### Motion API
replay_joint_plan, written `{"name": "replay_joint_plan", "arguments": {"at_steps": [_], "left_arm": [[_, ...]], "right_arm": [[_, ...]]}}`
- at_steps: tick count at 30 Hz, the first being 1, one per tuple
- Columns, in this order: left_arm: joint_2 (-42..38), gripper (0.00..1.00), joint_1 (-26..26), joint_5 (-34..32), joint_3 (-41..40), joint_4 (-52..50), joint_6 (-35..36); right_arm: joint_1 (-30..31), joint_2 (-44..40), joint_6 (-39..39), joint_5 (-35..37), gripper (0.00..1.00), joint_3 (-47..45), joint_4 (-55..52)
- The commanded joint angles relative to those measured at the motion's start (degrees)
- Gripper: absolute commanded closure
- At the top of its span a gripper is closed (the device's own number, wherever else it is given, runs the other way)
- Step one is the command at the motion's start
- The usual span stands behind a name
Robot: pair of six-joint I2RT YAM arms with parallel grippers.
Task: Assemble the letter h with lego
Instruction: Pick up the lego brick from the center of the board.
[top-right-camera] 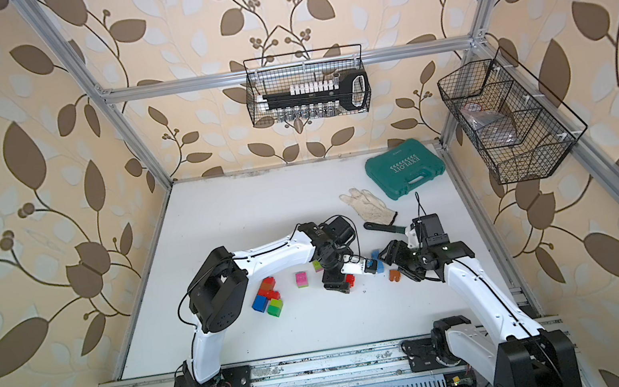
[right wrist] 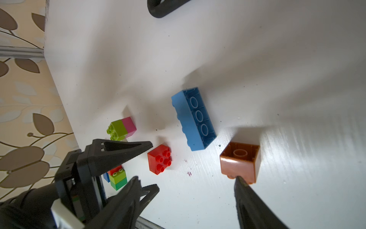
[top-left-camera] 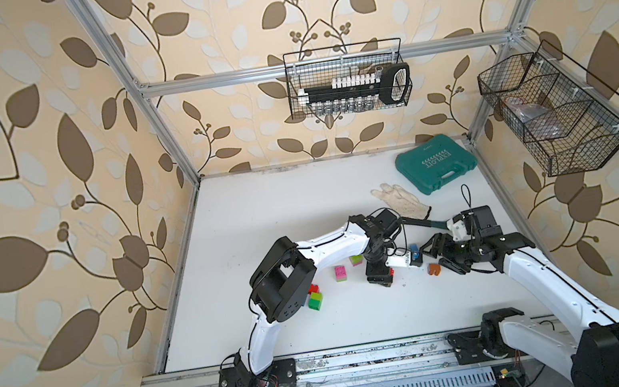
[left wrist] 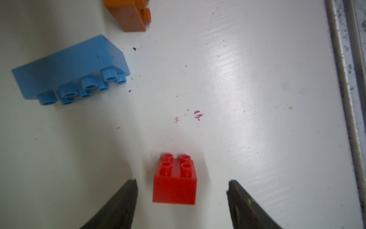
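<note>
A red lego brick (left wrist: pixel 174 182) stands studs-up on the white table, between the jaws of my left gripper (left wrist: pixel 182 183). The jaws are open, with a gap on each side of the brick. A long blue brick (left wrist: pixel 69 73) lies on its side just beyond it, and an orange brick (left wrist: pixel 132 15) lies farther on. My right gripper (right wrist: pixel 186 180) is open and empty, one fingertip (right wrist: pixel 240 181) above the overturned orange brick (right wrist: pixel 239 160). In a top view, a cluster of joined bricks (top-right-camera: pixel 269 297) sits to the left.
A pink-and-green pair (top-left-camera: pixel 340 273) and a lime-and-pink pair (top-left-camera: pixel 356 260) lie left of the left wrist. A white glove (top-left-camera: pixel 401 199), a teal case (top-left-camera: pixel 436 166) and a black-handled tool (top-left-camera: pixel 422 223) lie behind the grippers. Wire baskets (top-left-camera: pixel 348 79) hang on the walls.
</note>
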Motion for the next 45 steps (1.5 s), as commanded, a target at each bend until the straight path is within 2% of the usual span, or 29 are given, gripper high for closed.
{"name": "replay_joint_plan", "arguments": {"at_steps": [1, 2, 6, 9, 13, 16, 19, 24, 29, 37, 45], "left_arm": [[1.36, 0.5, -0.6, -0.14, 2.19, -0.44, -0.57], [1.53, 0.56, -0.6, -0.11, 1.78, -0.1, -0.69], [1.16, 0.71, -0.6, -0.42, -0.25, 1.91, -0.67], [-0.55, 0.77, -0.36, 0.57, -2.56, 3.91, -1.21], [-4.01, 0.79, 1.57, 7.65, -5.2, 5.22, -4.0], [-8.01, 0.77, 5.53, 17.78, -8.1, 7.37, -7.33], [-10.03, 0.75, 8.84, 25.53, -9.58, 9.28, -9.66], [-11.17, 0.74, 10.72, 32.61, -11.69, 11.99, -12.33], [-11.39, 0.74, 10.73, 34.29, -12.73, 13.37, -13.19], [-11.76, 0.74, 10.71, 35.3, -12.44, 12.99, -12.8], [-12.65, 0.74, 10.73, 34.18, -12.58, 13.19, -12.6]], "right_arm": [[-0.2, 0.45, -0.54, -2.4, 0.28, -0.96, 0.44], [-0.2, 0.49, -0.64, -3.21, 0.29, -0.95, 0.3], [-0.25, 0.49, -1.14, -5.36, 0.29, -1.54, -0.54], [-0.28, 1.04, -1.85, -7.59, 0.29, -2.02, -0.8], [-0.22, 2.21, -2.78, -15.79, 0.3, -3.93, 2.01], [0.01, 3.2, -1.19, -22.25, 0.34, -5.63, 6.14], [1.96, 2.52, 1.29, -23.08, 0.35, -7.1, 9.71], [8.42, 4.62, 7.07, -20.49, 0.35, -7.3, 16.71], [12.52, 8.14, 16.15, -22.03, 0.36, -7.95, 29.23], [13.79, 8.52, 18.28, -20.99, 0.39, -5.88, 28.56], [18.48, 12.78, 20.72, -18.81, 0.62, -4.64, 31.48]]}}
